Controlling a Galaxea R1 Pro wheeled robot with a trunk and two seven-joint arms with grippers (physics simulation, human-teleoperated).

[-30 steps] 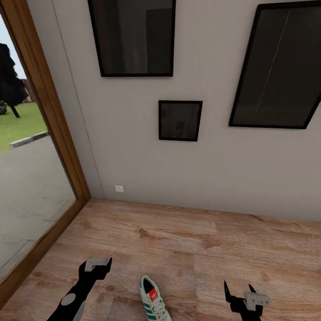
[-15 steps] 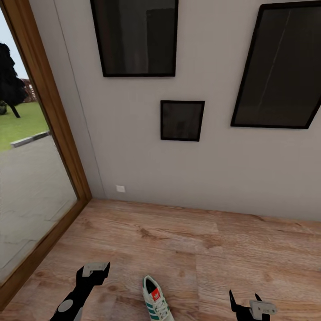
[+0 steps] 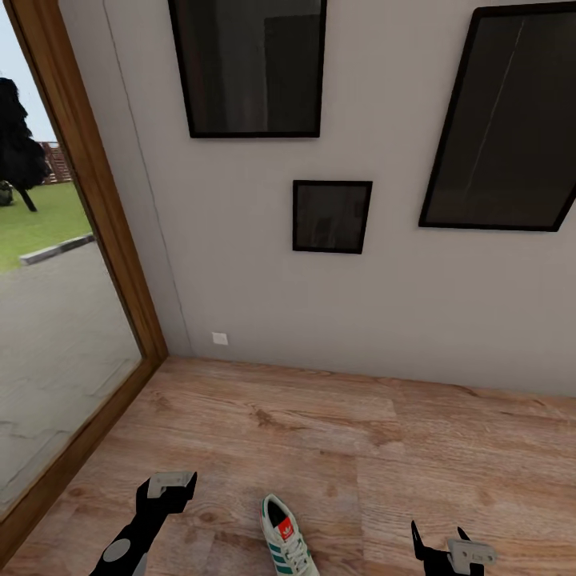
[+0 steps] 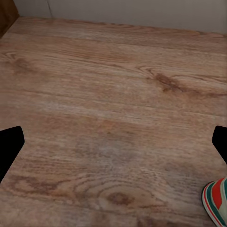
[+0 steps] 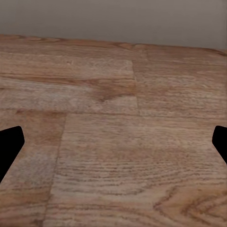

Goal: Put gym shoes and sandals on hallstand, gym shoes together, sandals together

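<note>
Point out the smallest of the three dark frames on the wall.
The middle frame, hanging lowest, between the large left frame and the tilted right one.

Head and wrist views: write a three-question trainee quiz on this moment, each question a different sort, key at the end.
1. True or false: the gym shoe lies on the corridor floor between the left gripper and the right gripper.
2. How many dark framed pictures hang on the wall?
A. one
B. two
C. three
3. Fill in: in both wrist views the fingers stand wide apart with bare planks between them, so both grippers are ____.

Key: 1 true; 2 C; 3 open.
</note>
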